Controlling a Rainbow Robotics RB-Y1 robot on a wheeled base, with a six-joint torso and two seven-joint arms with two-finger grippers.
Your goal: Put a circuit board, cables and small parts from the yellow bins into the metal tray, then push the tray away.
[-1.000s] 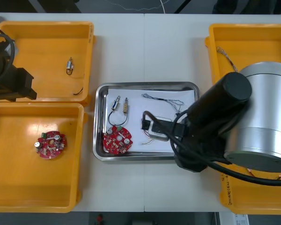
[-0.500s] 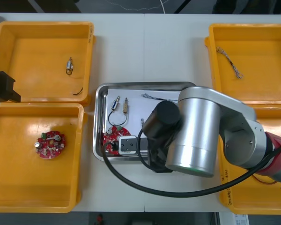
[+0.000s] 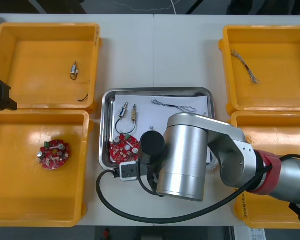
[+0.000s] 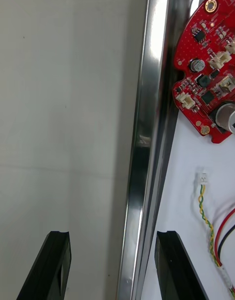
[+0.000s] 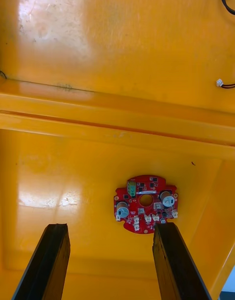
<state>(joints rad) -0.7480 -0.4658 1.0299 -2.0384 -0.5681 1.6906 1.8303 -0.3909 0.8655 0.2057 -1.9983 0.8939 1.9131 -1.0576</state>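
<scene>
One right hand (image 4: 111, 235) astride tray rim (image 4: 147, 109)

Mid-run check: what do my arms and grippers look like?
The right arm is a fat silver cylinder with a black round cap, a red band and a looping black cable. The left arm shows as a black block. Both the right gripper and left gripper have flat black fingers.

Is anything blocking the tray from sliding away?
Yes. The open right claw straddles the metal tray's near rim; the yellow bins sit at its sides, the left claw hovering over one.
</scene>
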